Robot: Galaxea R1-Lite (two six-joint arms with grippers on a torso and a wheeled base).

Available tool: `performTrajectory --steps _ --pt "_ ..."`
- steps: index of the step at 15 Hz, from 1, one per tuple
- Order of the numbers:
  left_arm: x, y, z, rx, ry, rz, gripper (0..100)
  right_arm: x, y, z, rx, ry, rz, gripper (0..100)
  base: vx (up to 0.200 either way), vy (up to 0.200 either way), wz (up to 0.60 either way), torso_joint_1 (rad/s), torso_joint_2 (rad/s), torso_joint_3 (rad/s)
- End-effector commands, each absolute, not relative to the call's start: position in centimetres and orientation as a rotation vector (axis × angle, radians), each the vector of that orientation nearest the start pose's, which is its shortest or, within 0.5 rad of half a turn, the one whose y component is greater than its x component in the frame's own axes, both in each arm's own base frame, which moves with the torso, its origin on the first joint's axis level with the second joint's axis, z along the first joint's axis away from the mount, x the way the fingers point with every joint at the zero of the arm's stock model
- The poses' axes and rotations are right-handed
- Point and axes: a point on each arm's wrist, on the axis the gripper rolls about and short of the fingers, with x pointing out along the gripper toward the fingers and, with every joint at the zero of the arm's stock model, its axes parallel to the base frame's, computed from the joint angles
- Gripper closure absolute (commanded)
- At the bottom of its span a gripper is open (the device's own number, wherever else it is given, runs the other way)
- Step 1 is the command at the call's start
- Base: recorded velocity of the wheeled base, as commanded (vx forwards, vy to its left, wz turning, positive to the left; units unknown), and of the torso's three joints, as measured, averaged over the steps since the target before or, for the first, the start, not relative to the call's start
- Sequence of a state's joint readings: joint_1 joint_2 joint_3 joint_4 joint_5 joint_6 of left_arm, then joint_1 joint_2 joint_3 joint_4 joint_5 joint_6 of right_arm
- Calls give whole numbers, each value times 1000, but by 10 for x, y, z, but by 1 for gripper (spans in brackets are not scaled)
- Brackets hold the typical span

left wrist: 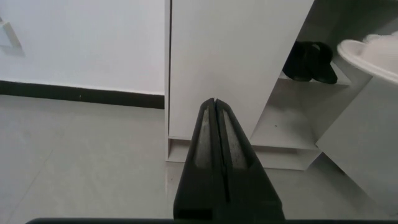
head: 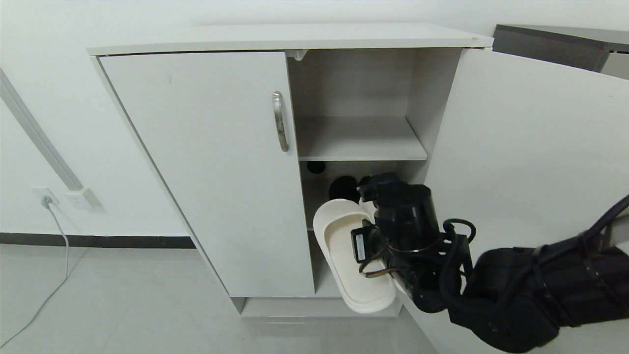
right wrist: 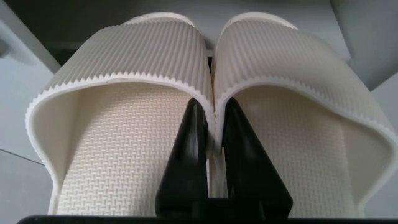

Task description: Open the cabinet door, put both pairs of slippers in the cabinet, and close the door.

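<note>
The right arm (head: 516, 295) is bulky black with looping cables (head: 459, 231), the left hand (left wrist: 215, 103) tapered black.

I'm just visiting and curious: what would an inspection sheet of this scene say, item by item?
Surface: pale tiled floor.
Job's things: cabinet with right door open; black slippers on an inner shelf; white slippers held at the opening.
Clutter: nothing seen.
Grippers: right gripper shut on white slippers; left gripper shut, above floor.
Cables: grey cord from wall socket across floor.
Surroundings: white wall, dark skirting.

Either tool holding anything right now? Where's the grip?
Right tool pinches the white slipper pair by their touching inner strap edges. Left tool is shut, empty.
</note>
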State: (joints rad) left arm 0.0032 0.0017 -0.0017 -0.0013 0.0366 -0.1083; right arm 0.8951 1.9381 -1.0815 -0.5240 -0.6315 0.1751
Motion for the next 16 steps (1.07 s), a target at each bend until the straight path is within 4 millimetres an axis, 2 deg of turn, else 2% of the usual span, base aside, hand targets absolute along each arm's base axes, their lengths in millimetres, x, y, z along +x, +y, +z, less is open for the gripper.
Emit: performTrajectory --steps 1,3,6,11,13,16 --pt "-23 1 76 -109 -4 40 100 256 302 220 30 266 124 100 0 0 0 0 0 0" --pt "-23 1 76 -109 -4 40 100 255 302 244 46 263 111 100 0 0 0 0 0 0" --pt "-23 1 76 -107 -4 40 100 254 300 258 52 234 94 100 0 0 0 0 0 0" --pt "-23 1 76 -109 -4 40 100 257 303 262 34 181 98 100 0 0 0 0 0 0" --pt "-23 1 76 -107 -4 40 100 266 303 259 40 156 85 100 0 0 0 0 0 0" --pt "-23 1 76 -107 -4 38 100 267 303 253 36 164 82 100 0 0 0 0 0 0"
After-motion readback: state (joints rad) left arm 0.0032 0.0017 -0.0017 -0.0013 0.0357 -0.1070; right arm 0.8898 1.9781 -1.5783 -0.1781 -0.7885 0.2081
